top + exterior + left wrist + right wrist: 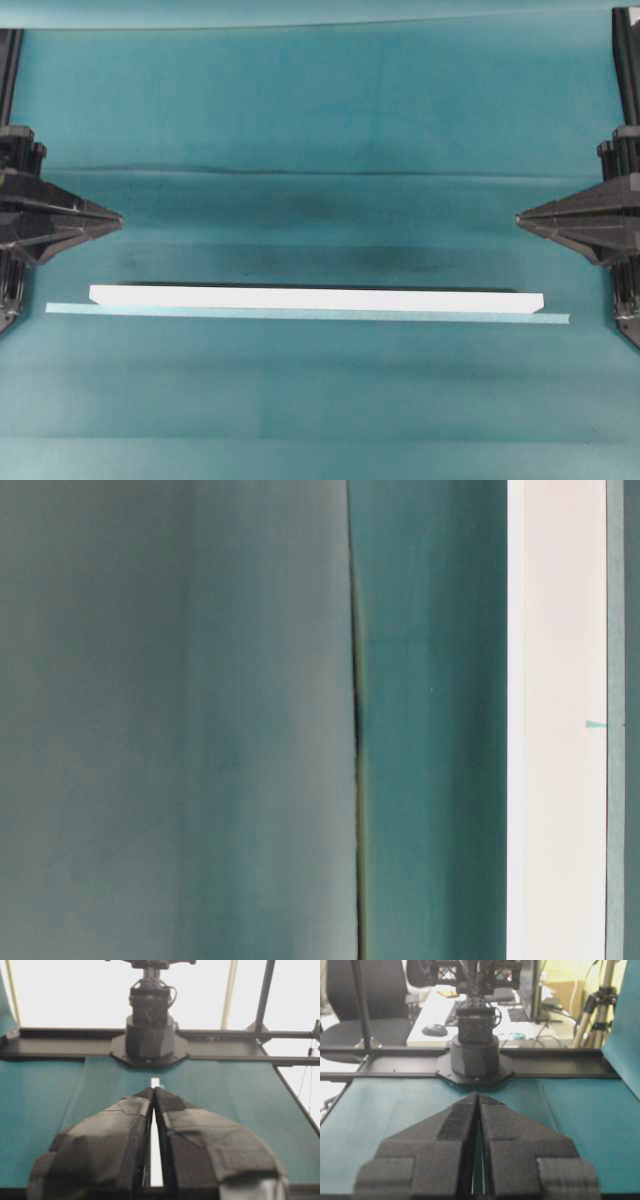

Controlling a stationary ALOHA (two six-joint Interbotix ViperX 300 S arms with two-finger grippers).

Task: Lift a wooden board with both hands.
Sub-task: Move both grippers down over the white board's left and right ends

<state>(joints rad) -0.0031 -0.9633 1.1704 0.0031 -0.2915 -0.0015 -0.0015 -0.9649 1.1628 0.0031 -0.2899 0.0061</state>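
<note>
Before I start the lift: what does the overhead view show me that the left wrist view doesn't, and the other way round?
Only overhead: the whole wooden board lying flat on the teal cloth, a thin pale teal strip along its near edge, and both grippers, left and right, shut and clear of the board's ends.

Only left wrist: its fingertips meeting up close, the other arm's base opposite, and the black frame rail behind.

Both: the shut left gripper, the cloth, and the white board, a sliver in the wrist view.

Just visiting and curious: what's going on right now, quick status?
Left gripper and right gripper shut, holding nothing, off either side. Wooden board flat on teal cloth, untouched. Nothing in the way.
</note>
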